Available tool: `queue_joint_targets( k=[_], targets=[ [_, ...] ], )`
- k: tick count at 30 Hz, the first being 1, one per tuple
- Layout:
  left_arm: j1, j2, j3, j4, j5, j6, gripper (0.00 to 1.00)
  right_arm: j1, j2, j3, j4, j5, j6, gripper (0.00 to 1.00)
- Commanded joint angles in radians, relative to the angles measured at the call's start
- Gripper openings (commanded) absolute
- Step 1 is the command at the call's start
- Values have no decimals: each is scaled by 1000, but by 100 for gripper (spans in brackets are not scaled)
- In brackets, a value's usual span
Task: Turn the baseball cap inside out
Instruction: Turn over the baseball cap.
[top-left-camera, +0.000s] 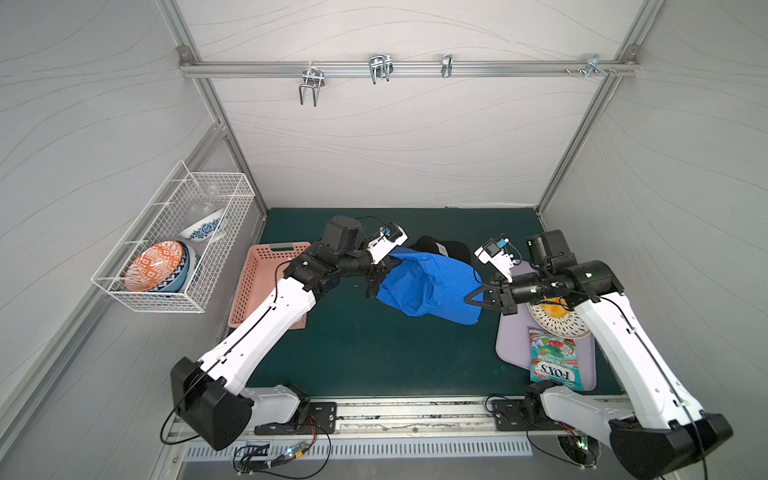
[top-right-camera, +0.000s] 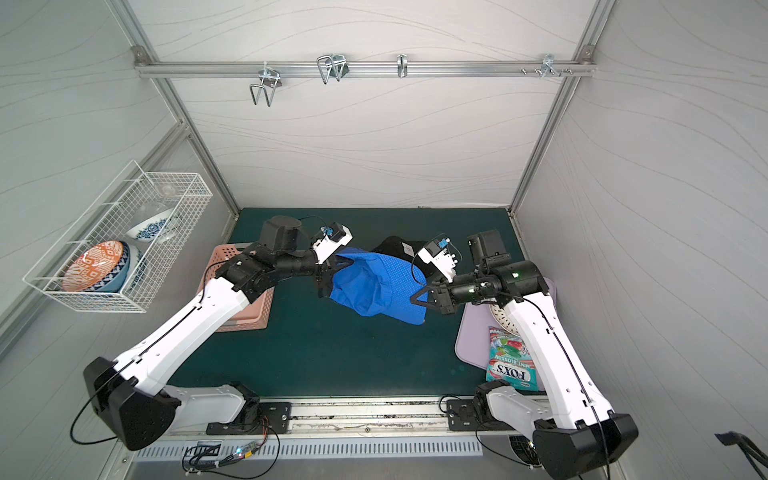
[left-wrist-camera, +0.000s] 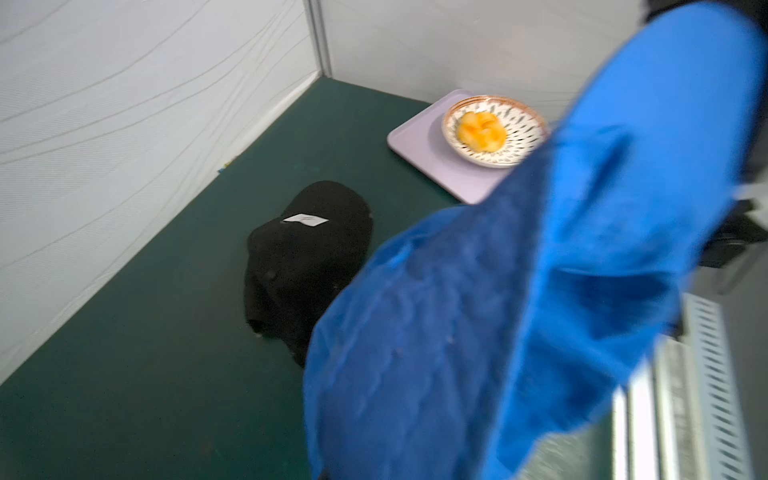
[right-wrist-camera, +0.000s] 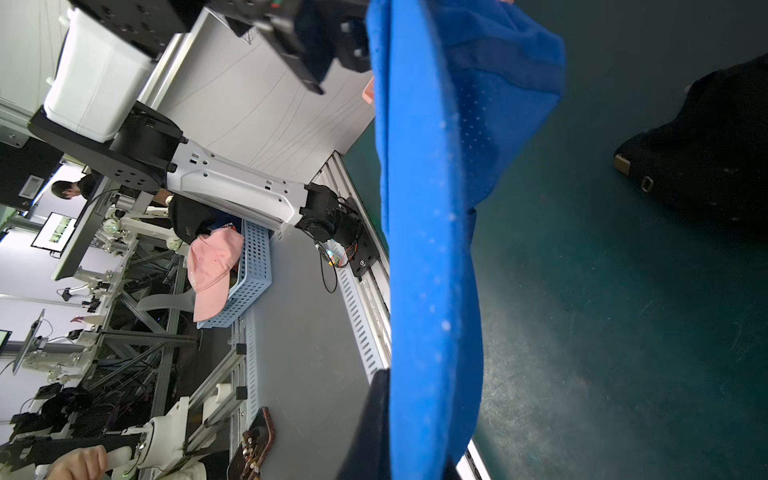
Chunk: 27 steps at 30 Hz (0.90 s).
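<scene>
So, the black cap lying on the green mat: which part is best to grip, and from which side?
Probably the back strap with its brass buckle: it sticks out from the slumped black cap as a thin edge, easy to pinch. Come from above, on the far side, because the blue cap is held in front of it.

Bright, even light fills both top views; shadows are soft, and the walls (top-left-camera: 374, 145) bow at the frame edges. The left wrist view is smeared, the blue cap (left-wrist-camera: 540, 291) blurred; the right wrist view is sharper.
</scene>
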Motion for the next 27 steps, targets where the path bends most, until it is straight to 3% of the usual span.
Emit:
queue_joint_targets(
  k=[1, 6, 13, 16, 22, 25, 27],
  targets=[
    [30, -52, 62, -350, 215, -75, 0, -45, 26, 36, -26, 32, -119, 0],
    [29, -67, 70, -456, 537, -179, 0, -78, 92, 35, 54, 4, -209, 0],
    [26, -65, 89, -422, 892, -252, 0, -85, 222, 141, -68, -116, -351, 0],
    [26, -69, 54, -307, 1041, -349, 7, -80, 214, 136, -75, -142, -356, 0],
    [40, -116, -48, 170, 1043, -677, 24, -69, 149, 76, -89, -211, -355, 0],
    [83, -104, -33, 177, 1061, -642, 30, -62, 107, 49, -116, -247, -365, 0],
    [124, -97, -17, 136, 1008, -594, 38, -61, 77, 31, -103, -259, -339, 0]
  ],
)
